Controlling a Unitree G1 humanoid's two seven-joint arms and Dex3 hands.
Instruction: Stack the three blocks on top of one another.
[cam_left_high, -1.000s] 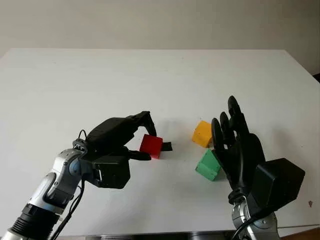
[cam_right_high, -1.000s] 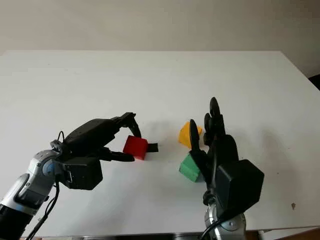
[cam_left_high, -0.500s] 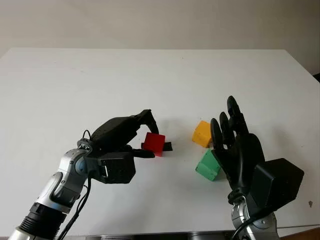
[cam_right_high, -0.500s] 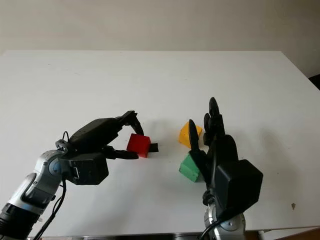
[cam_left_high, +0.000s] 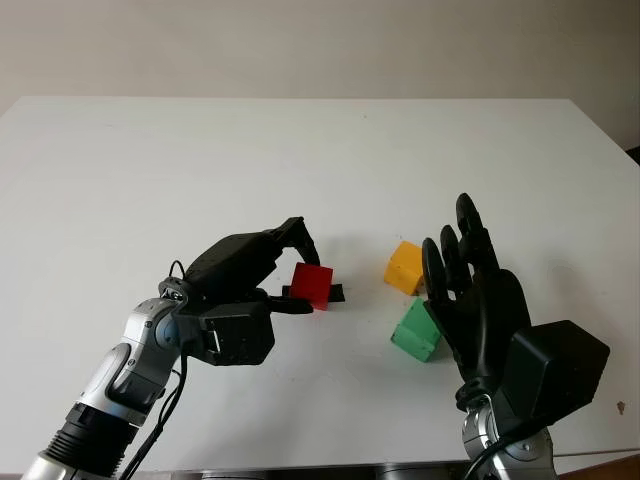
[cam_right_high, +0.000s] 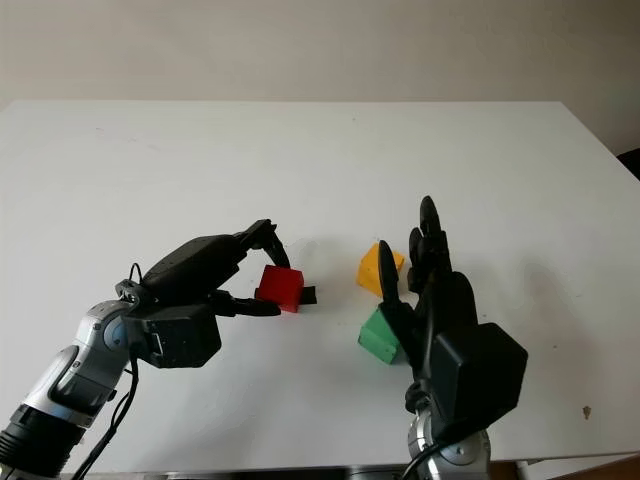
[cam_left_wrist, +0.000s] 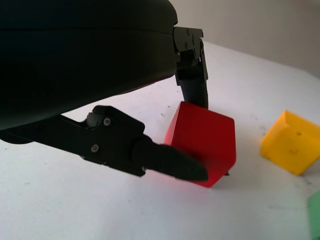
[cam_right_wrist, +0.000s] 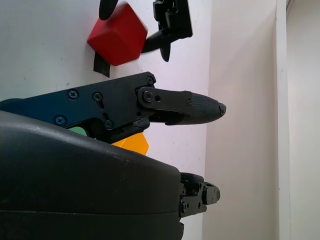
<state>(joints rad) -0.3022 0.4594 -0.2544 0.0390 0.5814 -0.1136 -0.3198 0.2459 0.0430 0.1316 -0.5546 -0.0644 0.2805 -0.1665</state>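
Spreading across nearly the whole head view is a white surface (cam_left_high: 150, 160), bare over its upper half and left side, with its far edge near the top of the frame and its right edge running down toward the right border. That leaves plenty of open room around the blocks for either arm to move.

At lower right stands the right hand (cam_left_high: 478, 300), raised upright with nothing in it, open, its back toward the camera. It sits just in front of the green block (cam_left_high: 416, 330) and partly hides it, likely waiting its turn.

At lower left and centre, the left hand (cam_left_high: 262, 278) reaches in from the bottom edge. Its fingers (cam_left_wrist: 192, 80) are clamped on the red block (cam_left_high: 311, 283): one presses the far face and another lies along the near face, as the left wrist view shows. The block looks tilted, with one corner low, so it seems to be in a pinch ready for carrying; whether it has cleared the surface cannot be told.

Right of centre, the yellow block (cam_left_high: 404, 267) sits turned on the surface, touching or just beside the green one below it. The red block is a little apart to their left. No stack exists yet, and the gap between red and the pair is open.
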